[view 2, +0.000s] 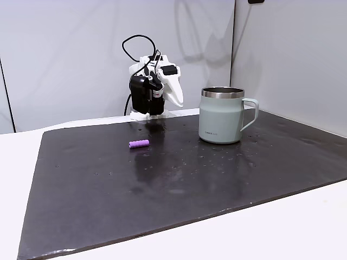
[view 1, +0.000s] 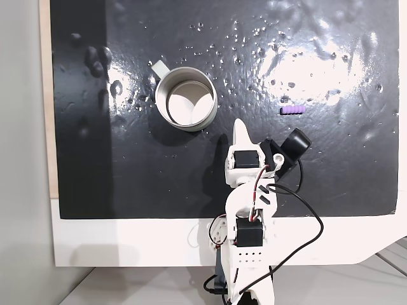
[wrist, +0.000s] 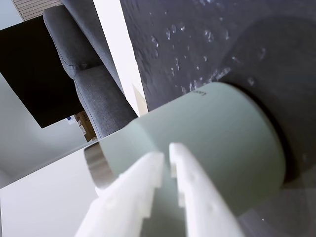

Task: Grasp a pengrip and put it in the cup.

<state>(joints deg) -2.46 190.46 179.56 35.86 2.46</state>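
Observation:
The light-purple ribbed pengrip [view 1: 292, 110] lies on the black mat, right of the cup in this fixed view and left of it in the other one [view 2: 139, 143]. The pale metal cup [view 1: 166, 109] stands upright, its handle toward the far left, with nothing showing inside it. From the side the cup [view 2: 219, 116] is mint-grey with a steel rim. My gripper [view 1: 240, 125] sits folded back near the arm's base, between cup and pengrip and touching neither. In the wrist view its white fingers [wrist: 148, 170] are shut with nothing between them, pointing at the cup's wall [wrist: 222, 138].
A wet, glossy black mat [view 1: 127, 178] covers the white table, with open room all around the two objects. The arm's base and cables [view 1: 251, 241] stand at the near edge. A grey sofa [wrist: 89, 74] shows past the table in the wrist view.

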